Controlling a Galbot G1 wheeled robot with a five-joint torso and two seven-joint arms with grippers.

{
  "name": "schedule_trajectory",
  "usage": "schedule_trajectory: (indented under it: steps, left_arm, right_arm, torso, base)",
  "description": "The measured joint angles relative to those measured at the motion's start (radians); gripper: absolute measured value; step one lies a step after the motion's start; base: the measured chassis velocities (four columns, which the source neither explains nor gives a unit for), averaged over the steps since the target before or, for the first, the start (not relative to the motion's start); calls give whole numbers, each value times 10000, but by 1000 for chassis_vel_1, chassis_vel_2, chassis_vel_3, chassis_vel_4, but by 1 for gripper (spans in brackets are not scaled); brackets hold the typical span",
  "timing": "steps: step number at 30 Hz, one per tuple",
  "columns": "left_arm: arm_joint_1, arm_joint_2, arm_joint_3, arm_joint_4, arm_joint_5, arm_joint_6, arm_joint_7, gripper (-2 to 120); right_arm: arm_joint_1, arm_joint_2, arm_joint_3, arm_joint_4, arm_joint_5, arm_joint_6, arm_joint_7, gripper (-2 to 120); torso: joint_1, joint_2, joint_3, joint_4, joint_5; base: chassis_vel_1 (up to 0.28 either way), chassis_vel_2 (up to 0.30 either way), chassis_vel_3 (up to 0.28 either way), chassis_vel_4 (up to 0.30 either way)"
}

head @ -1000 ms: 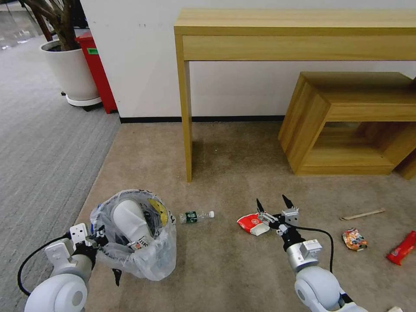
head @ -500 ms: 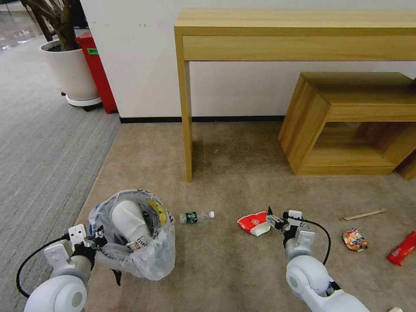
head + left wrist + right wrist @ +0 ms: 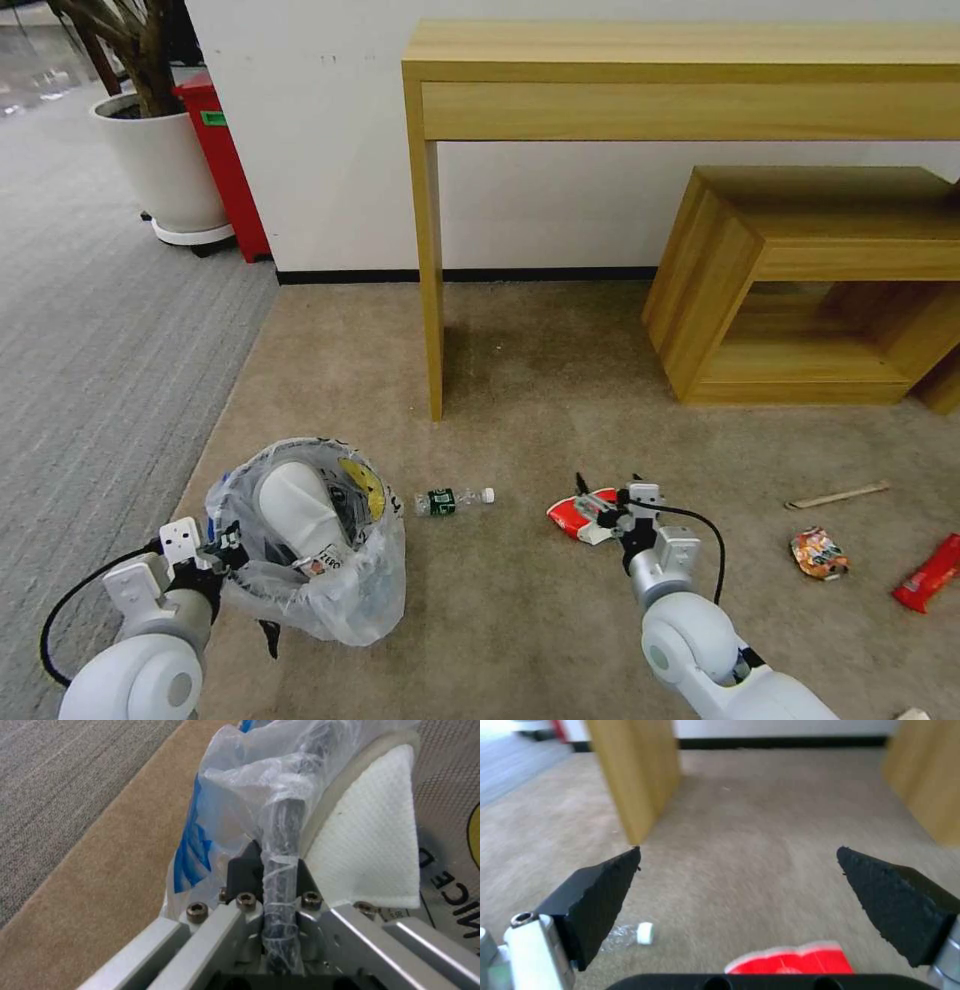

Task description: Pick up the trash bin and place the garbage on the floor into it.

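Beige floor (image 3: 560,620), crushed red-white paper cup (image 3: 580,514)

Showing black letters "ICE" on the crinkled clear plastic bag (image 3: 445,885) lining the small round dark bin; "ZERO" legible on packaging inside.

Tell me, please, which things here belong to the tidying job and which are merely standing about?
Job: trash bin, gripped at its rim by left claw; paper cup under open right claw; bottle; snack packet; red wrapper; wooden stick.
Standing about: desk; wooden cubby; potted plant.
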Motion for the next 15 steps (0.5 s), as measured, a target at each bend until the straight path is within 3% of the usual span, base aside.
schedule_trajectory:
  steps: [15]
  left_arm:
    - [-328, -145, 236, 367, 52, -30, 5, 1]
  right_arm:
    - [2621, -1544, -2073, -2909, -1539, 2222, -3182, 100]
  torso:
    - [0, 0, 1, -6, 0]
  base:
    - [0, 0, 0, 0]
